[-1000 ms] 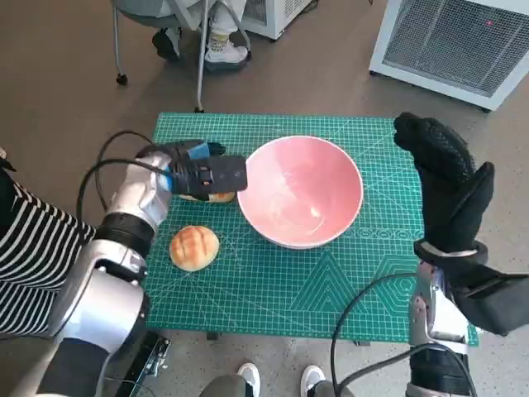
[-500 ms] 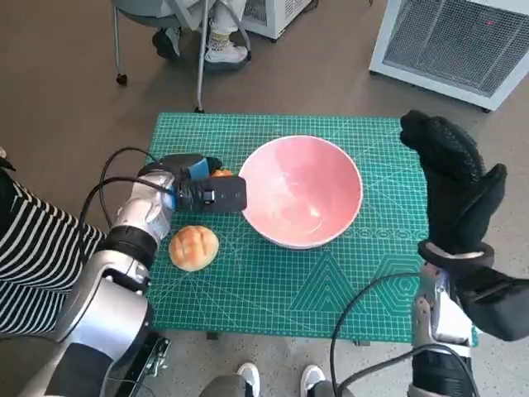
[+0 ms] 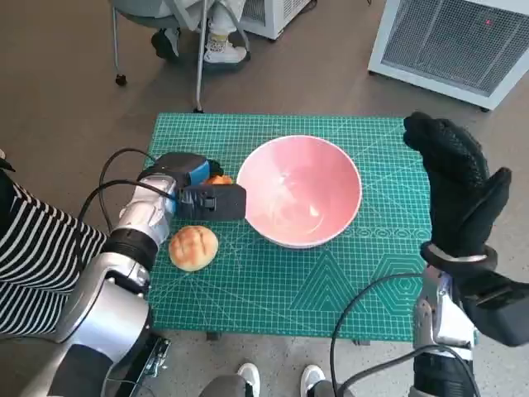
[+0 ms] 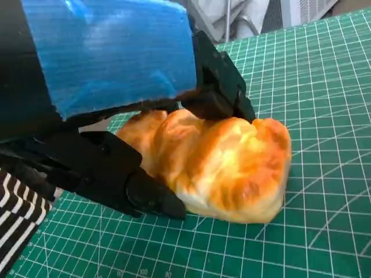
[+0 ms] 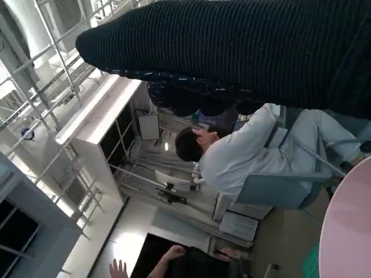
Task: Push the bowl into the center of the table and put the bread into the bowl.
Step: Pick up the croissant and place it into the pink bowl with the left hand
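With the pink bowl already near the middle of the surface, the left hand clamped its fingers on a golden bread piece, seemingly to lift it. A round bun lay nearer, while the right hand hovered right of the bowl, fingers apart, holding nothing.

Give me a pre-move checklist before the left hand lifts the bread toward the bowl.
1. Left hand fingers on both sides of the bread: ok.
2. Bread clear of the mat: not ok, it rests on the green mat.
3. Pink bowl empty: ok.
4. Bowl near the table's center: ok.
5. Right hand raised clear of the bowl: ok.
6. Round bun outside the lift path: ok.
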{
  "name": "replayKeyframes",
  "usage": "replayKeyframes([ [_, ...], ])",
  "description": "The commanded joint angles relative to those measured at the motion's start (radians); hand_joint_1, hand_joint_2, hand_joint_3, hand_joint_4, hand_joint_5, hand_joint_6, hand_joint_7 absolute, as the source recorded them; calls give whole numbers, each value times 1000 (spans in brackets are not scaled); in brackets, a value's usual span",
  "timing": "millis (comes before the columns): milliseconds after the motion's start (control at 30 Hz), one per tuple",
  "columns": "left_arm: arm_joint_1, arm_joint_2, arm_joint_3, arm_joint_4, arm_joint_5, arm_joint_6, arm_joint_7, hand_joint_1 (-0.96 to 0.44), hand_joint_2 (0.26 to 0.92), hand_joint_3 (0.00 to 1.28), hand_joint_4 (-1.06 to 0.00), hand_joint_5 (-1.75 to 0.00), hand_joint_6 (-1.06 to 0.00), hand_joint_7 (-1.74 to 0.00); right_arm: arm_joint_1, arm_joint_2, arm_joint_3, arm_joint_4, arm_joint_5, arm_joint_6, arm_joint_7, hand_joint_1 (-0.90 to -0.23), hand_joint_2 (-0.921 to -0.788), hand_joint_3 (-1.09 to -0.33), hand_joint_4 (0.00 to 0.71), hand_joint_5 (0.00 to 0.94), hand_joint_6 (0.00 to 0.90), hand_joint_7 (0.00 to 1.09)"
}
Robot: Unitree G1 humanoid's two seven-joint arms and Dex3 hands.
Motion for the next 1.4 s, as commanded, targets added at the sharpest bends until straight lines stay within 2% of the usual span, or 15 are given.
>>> replayKeyframes([
  [33, 32, 9, 3, 16, 1, -5, 2, 6, 920, 82, -630, -1263, -651, -1083, 18, 3, -1, 17, -4, 1, -1, -666, -921, -737, 175, 0, 107, 360],
  [500, 28, 28, 33, 9, -20, -28, 39, 0, 920, 83, -676, -1264, -615, -1086, 16, 3, 4, 27, -4, -1, 3, -656, -921, -734, 179, 2, 120, 375],
  [767, -36, 55, 85, -10, -54, -51, 50, 0, 920, 90, -672, -1283, -607, -1075, 19, 2, 5, 22, 4, 2, 9, -654, -921, -734, 181, 2, 122, 378],
  [900, -65, 69, 129, -32, -89, -87, 112, 1, 920, 82, -674, -1245, -617, -1105, 22, 1, 6, 11, 8, 9, 11, -654, -921, -734, 181, 2, 123, 379],
  [1167, -110, 94, 194, -132, -133, -232, 260, 1, 920, 65, -684, -1192, -633, -1134, 31, 3, 11, -8, 9, 15, 12, -655, -921, -733, 181, 2, 124, 383],
  [1400, -81, 95, 214, -300, -146, -319, 309, 1, 920, 77, -676, -1185, -612, -1171, 34, 3, 15, -7, 7, 11, 12, -655, -921, -732, 182, 2, 124, 385],
])
